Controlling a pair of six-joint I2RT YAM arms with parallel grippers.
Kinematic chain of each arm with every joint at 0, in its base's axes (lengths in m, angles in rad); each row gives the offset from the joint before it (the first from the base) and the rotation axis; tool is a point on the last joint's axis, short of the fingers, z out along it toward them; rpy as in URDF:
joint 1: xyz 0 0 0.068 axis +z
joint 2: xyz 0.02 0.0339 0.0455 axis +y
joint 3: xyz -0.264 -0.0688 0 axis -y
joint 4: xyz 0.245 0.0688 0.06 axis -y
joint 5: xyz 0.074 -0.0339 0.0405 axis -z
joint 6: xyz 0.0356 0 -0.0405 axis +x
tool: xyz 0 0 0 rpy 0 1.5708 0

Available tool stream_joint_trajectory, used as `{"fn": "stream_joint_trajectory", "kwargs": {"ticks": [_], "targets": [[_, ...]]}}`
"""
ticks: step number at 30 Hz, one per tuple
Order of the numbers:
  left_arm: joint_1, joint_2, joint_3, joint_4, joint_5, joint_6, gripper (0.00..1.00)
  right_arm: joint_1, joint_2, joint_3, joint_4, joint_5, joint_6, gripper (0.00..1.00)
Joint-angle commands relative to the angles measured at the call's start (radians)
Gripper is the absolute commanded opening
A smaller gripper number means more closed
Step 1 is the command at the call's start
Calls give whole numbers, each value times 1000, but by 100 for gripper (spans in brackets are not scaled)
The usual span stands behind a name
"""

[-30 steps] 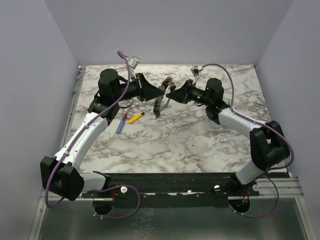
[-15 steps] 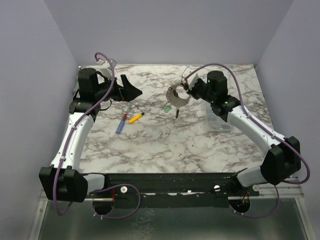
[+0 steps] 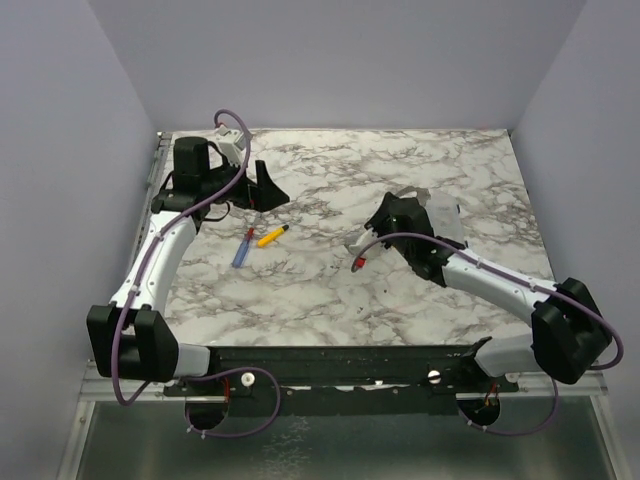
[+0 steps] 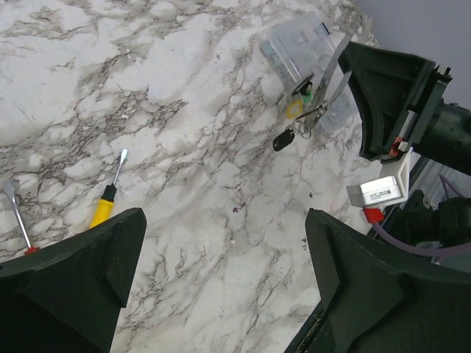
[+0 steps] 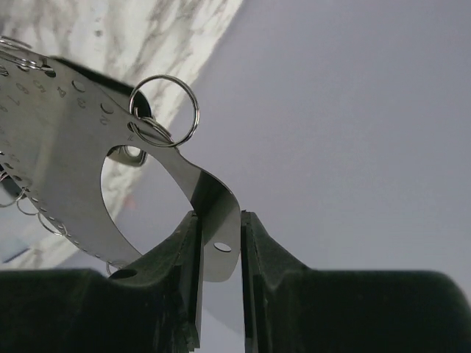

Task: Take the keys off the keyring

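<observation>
From my seat, nearest is the black rail (image 3: 350, 365) along the table's near edge, where both arm bases sit, and beyond it the table (image 3: 300, 290), white marble with grey veins. Right of the table's middle, the right gripper (image 5: 218, 224) is pinching the narrow tab of a thin metal plate (image 5: 66, 147), both fingers pressed flat against it. The plate is punched with small holes, and a split ring (image 5: 196, 110) hangs through its edge. From the left wrist camera I see the keys (image 4: 295, 112) bunched under that plate: a green head, a yellow one and a black one (image 4: 282, 140) lowest. They hang just beside a clear plastic box (image 4: 298, 48) that lies toward the right edge. I cannot tell whether the black one touches the marble. Left of the middle lie a yellow screwdriver (image 3: 270, 237) and a blue-handled screwdriver (image 3: 248, 235) with a red collar, close together and well apart from the keys. Further back, near the far-left corner, the left gripper (image 4: 224, 217) hangs above the marble with its fingers spread wide and nothing between them. Pale lilac-grey walls (image 3: 330, 60) enclose the table on the left, right and far sides.
</observation>
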Motion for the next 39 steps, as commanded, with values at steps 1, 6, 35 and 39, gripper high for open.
{"fn": "stream_joint_trajectory", "kwargs": {"ticks": [1, 6, 35, 39], "targets": [[-47, 14, 41, -10, 58, 63, 95, 29, -74, -4, 325, -4, -329, 1], [-123, 9, 61, -10, 55, 125, 86, 69, -111, -12, 422, -96, -244, 1], [-405, -33, -19, 191, -55, 157, 54, 196, -148, 160, -80, -203, 192, 1], [-405, -27, -20, 192, 27, 140, 49, 198, -156, 157, -85, -214, 179, 1]]}}
